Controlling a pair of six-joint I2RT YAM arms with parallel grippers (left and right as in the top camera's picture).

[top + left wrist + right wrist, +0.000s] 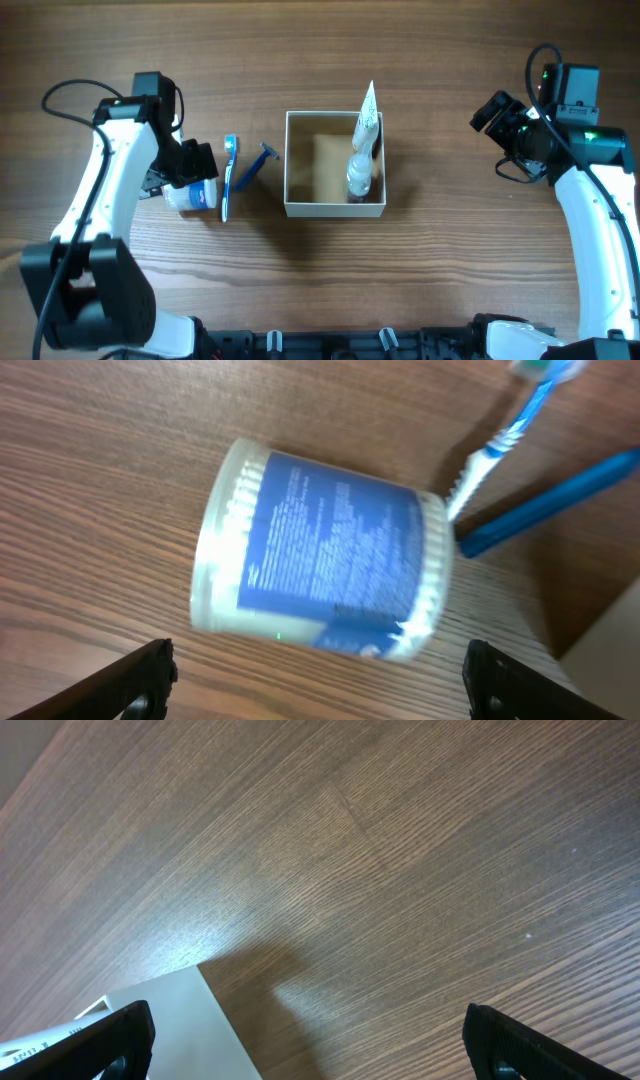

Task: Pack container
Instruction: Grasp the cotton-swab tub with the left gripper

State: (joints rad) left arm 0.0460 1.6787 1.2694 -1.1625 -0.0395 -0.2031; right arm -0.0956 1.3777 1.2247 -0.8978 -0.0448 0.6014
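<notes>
White-walled container (335,207) beside razor (255,168); left claw (320,685) over tub (320,550)

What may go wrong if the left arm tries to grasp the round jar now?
The round jar lies on its side, so it may roll away from the open left gripper.
The toothbrush lies close beside the jar and may be pushed.
The container already holds a tube and a bottle, so the jar may hit them.
</notes>
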